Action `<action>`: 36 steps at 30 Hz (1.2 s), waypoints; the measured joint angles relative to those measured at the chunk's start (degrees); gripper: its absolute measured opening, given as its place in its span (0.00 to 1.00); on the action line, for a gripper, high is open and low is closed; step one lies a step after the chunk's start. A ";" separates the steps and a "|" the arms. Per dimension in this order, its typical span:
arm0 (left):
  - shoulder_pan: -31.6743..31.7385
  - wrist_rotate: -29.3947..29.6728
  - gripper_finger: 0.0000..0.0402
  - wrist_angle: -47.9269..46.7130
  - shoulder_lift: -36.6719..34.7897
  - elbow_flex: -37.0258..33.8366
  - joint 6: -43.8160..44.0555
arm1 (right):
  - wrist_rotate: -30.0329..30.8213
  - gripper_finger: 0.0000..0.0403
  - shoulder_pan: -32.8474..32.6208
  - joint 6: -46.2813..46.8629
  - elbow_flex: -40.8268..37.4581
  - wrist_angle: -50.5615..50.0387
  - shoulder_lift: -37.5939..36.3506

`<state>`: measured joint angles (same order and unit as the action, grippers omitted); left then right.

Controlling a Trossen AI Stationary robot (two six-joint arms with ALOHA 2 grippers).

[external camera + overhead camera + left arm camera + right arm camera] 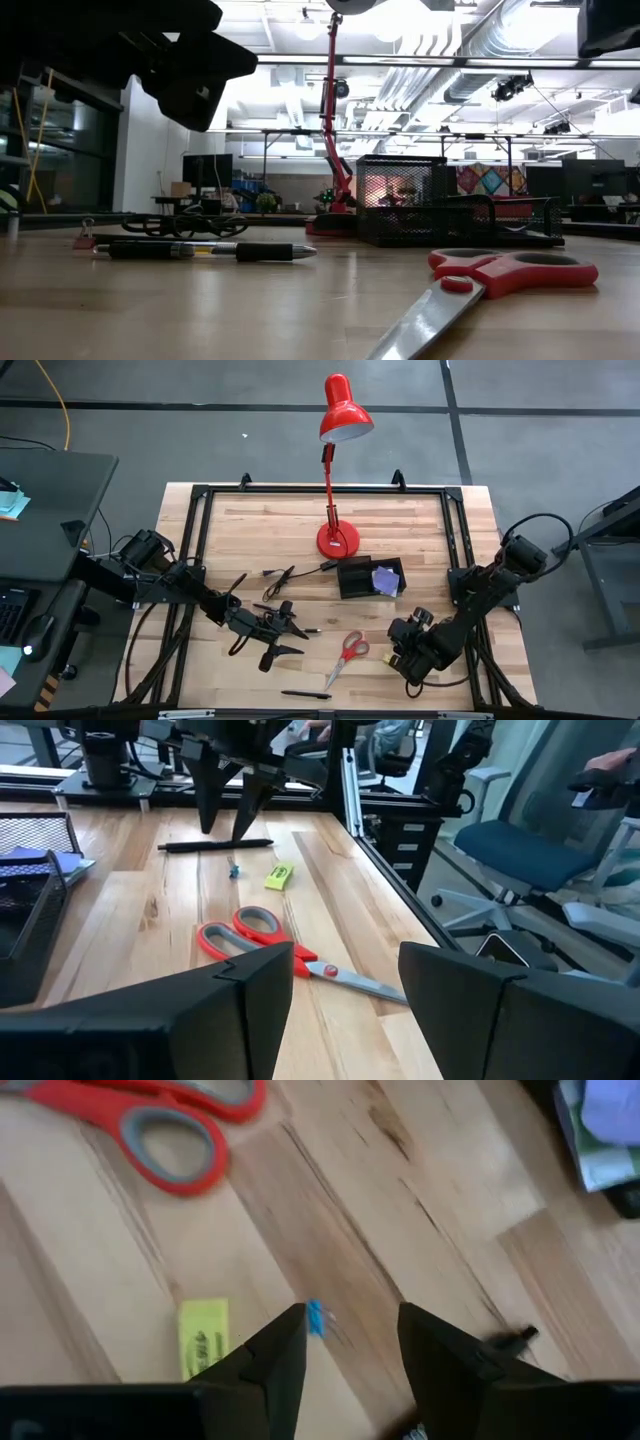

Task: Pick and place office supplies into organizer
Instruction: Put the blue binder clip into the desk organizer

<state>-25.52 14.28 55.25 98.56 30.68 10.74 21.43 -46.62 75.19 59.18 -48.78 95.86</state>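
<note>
Near the worktop's (260, 520) front edge, the right end effector (350, 1345) hovers with its fingers parted and nothing between them, just above a tiny blue bit (316, 1318), too small to identify. A yellow-green piece (203, 1338) lies just beside it, and the red-handled scissors (346, 654) are near, toward the left end effector (283, 640), which is released too. The organizer (368, 578) sits farther back with a purple pad (385, 577) inside; its compartments are hard to make out.
</note>
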 joint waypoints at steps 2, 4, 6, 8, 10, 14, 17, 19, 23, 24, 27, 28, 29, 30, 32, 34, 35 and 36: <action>0.00 0.00 0.43 -0.26 0.00 0.00 0.00 | 2.46 0.39 -0.79 1.23 0.00 0.55 0.04; 0.00 0.00 0.43 -0.41 0.00 0.00 0.02 | 2.60 0.42 -1.40 2.86 0.00 0.50 0.04; 0.00 -0.01 0.43 -0.21 0.00 0.00 0.02 | 3.38 0.45 -2.24 5.39 0.00 -0.16 0.04; 0.00 -0.02 0.43 -0.20 0.00 0.00 0.03 | 3.54 0.49 -2.86 6.26 -0.02 0.03 0.04; 0.00 -0.02 0.43 -0.18 0.00 0.00 0.07 | 3.63 0.52 -3.56 6.00 -0.02 0.62 0.04; 0.00 -0.02 0.43 -0.18 0.00 0.00 0.18 | 5.00 0.53 -4.53 7.73 -0.02 0.45 0.04; 0.00 -0.04 0.43 -0.16 0.00 0.00 0.24 | 5.63 0.52 -5.17 8.53 -0.02 -0.63 0.56; 0.00 -0.04 0.43 -0.18 0.00 0.00 0.24 | 6.59 0.51 -5.55 9.42 -0.02 -0.64 1.58; 0.00 -0.11 0.43 -0.14 0.00 0.00 0.26 | 4.89 0.48 -5.59 8.37 -0.04 0.99 3.00; 0.00 -0.11 0.43 -0.15 0.00 0.00 0.26 | 5.26 0.48 -5.82 8.39 -0.04 0.85 2.96; 0.00 -0.11 0.43 0.23 0.00 0.00 0.28 | 8.80 0.46 -6.78 8.38 -0.04 1.10 2.94; 0.00 -0.11 0.43 0.24 0.00 0.00 0.28 | 9.05 0.46 -7.00 8.37 -0.04 1.07 3.00; 0.00 -0.11 0.43 0.20 0.00 0.00 0.30 | 9.22 0.46 -7.35 8.41 -0.06 0.94 3.05; 0.00 -0.11 0.43 0.21 0.00 0.00 0.33 | 10.02 0.46 -7.99 8.65 -0.07 0.68 3.08; 0.00 -0.12 0.43 0.22 0.00 0.01 0.36 | 13.28 0.46 -9.47 10.05 -0.07 0.43 3.08; 0.00 -0.31 0.43 0.19 0.00 0.00 0.62 | 18.93 0.46 -11.82 12.91 -0.09 1.05 3.08; 0.00 -0.36 0.43 0.21 0.00 0.01 0.87 | 21.56 0.46 -13.00 13.80 -0.11 2.35 3.08; 0.00 -0.37 0.43 0.08 0.00 0.02 1.15 | 23.96 0.46 -14.08 14.38 -0.11 4.24 3.08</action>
<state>-25.52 13.91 55.33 98.56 30.70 11.89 45.39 -60.70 89.57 59.07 -44.54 98.94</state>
